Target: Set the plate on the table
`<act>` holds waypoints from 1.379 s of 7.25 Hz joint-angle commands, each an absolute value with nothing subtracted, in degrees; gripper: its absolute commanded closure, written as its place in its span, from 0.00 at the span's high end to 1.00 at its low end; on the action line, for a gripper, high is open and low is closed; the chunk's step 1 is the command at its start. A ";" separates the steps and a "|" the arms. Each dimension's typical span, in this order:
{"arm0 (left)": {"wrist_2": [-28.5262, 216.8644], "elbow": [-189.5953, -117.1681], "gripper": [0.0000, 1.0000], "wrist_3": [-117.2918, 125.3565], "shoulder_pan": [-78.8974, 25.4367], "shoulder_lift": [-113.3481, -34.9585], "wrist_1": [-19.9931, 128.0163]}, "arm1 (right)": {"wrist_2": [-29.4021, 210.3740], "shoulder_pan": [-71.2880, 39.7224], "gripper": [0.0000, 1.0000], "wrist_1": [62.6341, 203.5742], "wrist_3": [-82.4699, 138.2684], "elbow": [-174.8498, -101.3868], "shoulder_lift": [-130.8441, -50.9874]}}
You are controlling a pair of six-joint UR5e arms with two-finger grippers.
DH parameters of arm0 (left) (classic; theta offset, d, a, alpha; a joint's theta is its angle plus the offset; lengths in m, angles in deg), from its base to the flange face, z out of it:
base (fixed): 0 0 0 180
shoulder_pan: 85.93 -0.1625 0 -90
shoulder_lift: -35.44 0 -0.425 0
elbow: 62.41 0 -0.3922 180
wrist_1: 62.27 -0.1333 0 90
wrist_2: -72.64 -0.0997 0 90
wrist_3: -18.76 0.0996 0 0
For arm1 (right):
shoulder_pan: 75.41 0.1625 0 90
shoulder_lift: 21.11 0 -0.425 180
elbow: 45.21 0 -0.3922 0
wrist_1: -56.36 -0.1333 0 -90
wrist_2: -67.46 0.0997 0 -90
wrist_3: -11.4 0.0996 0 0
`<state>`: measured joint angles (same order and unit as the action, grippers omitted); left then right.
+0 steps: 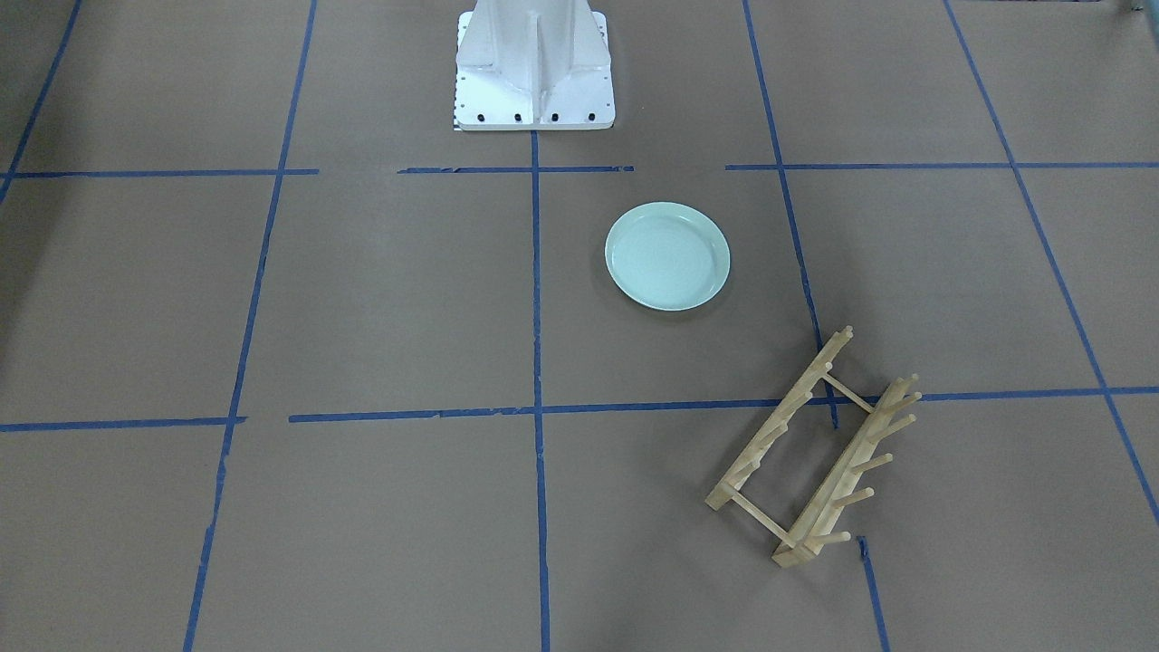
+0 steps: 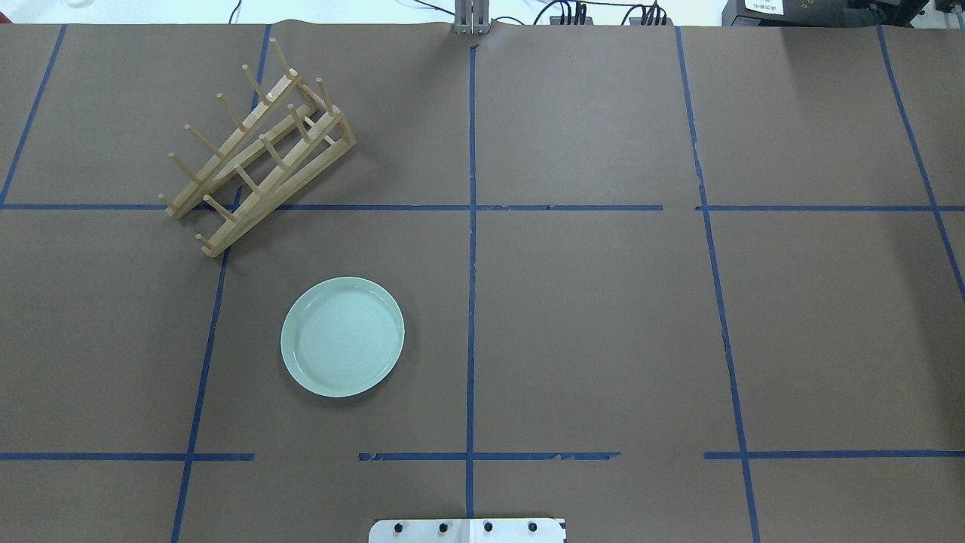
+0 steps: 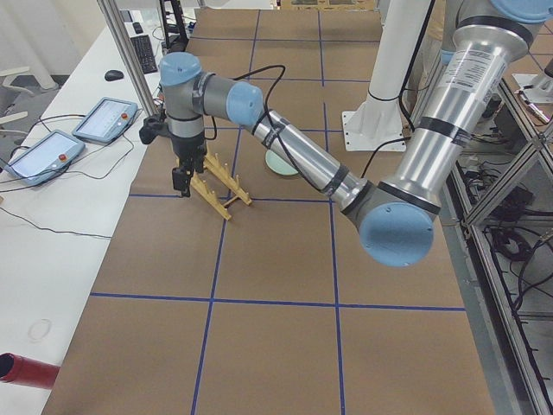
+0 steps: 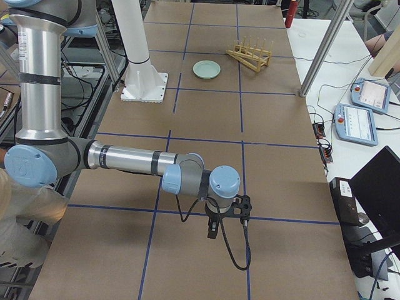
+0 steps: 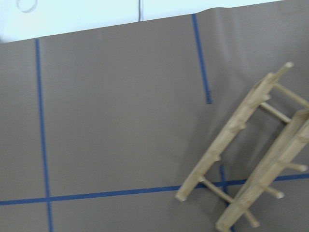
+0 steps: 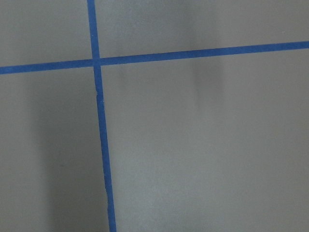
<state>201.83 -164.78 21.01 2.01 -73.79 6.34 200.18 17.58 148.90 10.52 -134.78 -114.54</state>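
The pale mint-green plate (image 1: 667, 256) lies flat on the brown table (image 1: 362, 299), between the robot base and the wooden rack; it also shows in the overhead view (image 2: 342, 336) and the right side view (image 4: 206, 69). No gripper touches it. My left gripper (image 3: 181, 181) hangs over the far end of the rack, seen only in the left side view; it is open. My right gripper (image 4: 212, 230) hangs low over bare table far from the plate, seen only in the right side view; it is open.
The light wooden peg rack (image 1: 815, 448) stands empty and askew on the table (image 2: 256, 158), and fills the right of the left wrist view (image 5: 251, 159). The white robot base (image 1: 534, 68) is at the table's edge. Tablets (image 3: 104, 119) and a metal post (image 3: 130, 60) stand beyond the table.
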 commanded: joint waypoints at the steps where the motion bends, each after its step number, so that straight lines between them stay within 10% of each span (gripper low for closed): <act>1: 211.54 -157.27 1.00 30.45 8.21 -64.27 11.80 | 200.18 17.57 1.00 148.91 10.52 -134.77 -114.54; 10: 211.15 -156.29 1.00 30.63 7.85 -58.78 20.35 | 200.18 17.57 1.00 148.91 10.52 -134.77 -114.54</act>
<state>211.33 -156.90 30.49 7.92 -58.65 20.08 200.18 17.57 148.90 10.52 -134.77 -114.53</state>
